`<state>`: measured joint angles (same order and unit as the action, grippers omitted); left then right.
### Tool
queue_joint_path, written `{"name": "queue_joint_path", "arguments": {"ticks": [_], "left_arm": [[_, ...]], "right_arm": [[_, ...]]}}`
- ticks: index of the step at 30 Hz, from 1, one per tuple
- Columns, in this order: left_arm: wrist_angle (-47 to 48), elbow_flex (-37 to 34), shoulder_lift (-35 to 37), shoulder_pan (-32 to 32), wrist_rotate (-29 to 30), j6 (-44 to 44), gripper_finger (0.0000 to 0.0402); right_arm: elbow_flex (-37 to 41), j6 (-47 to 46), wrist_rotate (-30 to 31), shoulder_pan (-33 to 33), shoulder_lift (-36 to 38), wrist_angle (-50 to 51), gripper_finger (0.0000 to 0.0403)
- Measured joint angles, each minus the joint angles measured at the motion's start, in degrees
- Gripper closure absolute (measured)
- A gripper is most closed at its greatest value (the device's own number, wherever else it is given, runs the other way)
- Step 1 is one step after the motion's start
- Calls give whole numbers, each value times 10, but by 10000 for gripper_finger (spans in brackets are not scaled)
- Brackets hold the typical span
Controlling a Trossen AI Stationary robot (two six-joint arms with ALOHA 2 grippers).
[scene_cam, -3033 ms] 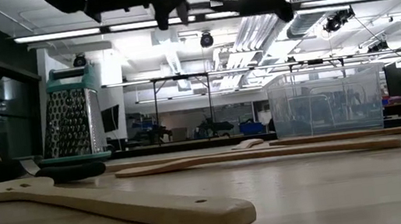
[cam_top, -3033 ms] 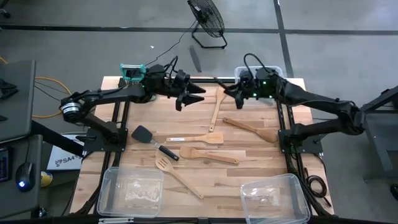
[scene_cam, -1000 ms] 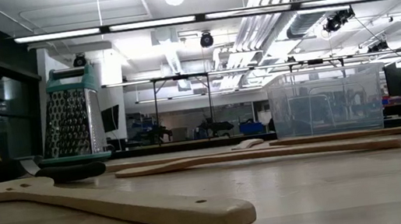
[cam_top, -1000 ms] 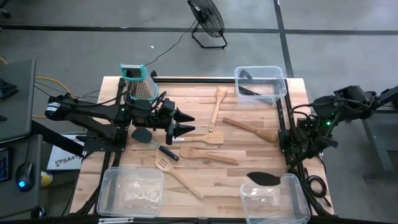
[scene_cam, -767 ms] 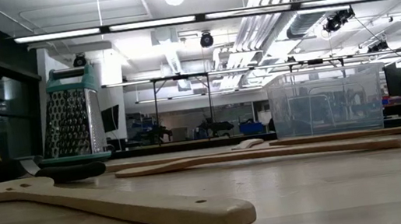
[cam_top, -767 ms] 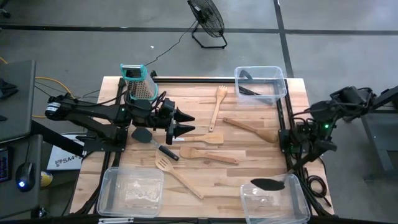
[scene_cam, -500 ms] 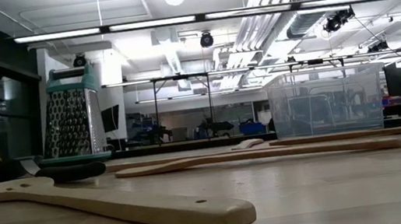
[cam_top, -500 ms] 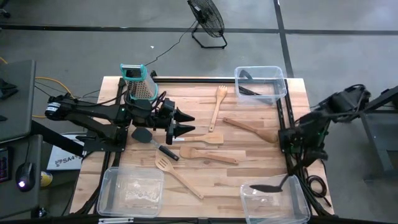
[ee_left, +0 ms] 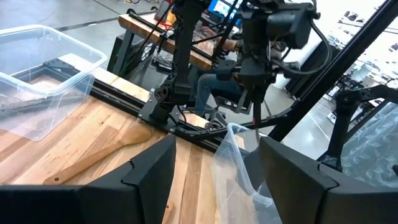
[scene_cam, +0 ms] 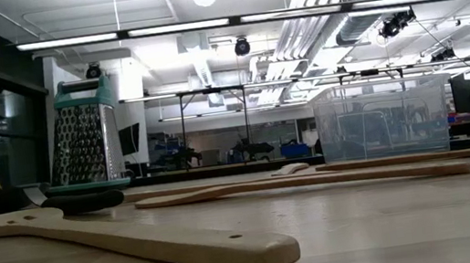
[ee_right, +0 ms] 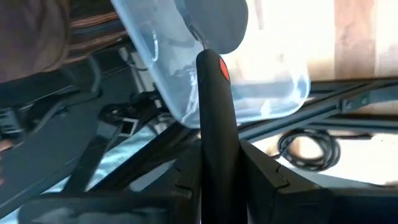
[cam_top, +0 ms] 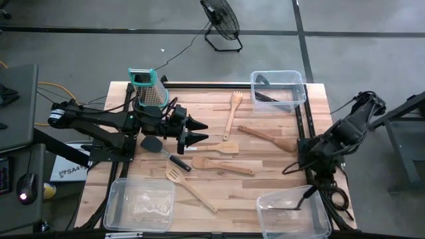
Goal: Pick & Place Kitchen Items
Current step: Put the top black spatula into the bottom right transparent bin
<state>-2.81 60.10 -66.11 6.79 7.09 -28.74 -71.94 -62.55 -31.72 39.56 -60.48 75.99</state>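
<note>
Right gripper: high view, over the table's right edge, clamped on a black-handled turner whose head hangs over the near-right clear bin. Left gripper: over the table's left-centre, fingers spread, holding nothing. Beside it: black turner, three pale wooden spatulas, slotted wooden turner, wooden spoon; box grater at far left.

Low view: slotted turner nearest; grater behind; no gripper in sight.

Left wrist view: right arm holding the tool above the bin.

Right wrist view: black handle pinched between fingers.
</note>
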Motion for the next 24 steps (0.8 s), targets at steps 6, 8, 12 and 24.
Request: {"name": "queue_joint_path", "arguments": {"ticks": [6,8,12,24], "left_arm": [[0,0,0,0,0,2,174],[1,0,0,0,0,2,174],[9,0,0,0,0,3,174],[32,0,0,0,0,10,175]], "right_arm": [[0,0,-3,13,-32,-9,280],[0,0,-3,18,-36,-21,270],[0,-2,-3,21,-39,-47,259],[0,-70,-19,21,-16,-51,234]]}}
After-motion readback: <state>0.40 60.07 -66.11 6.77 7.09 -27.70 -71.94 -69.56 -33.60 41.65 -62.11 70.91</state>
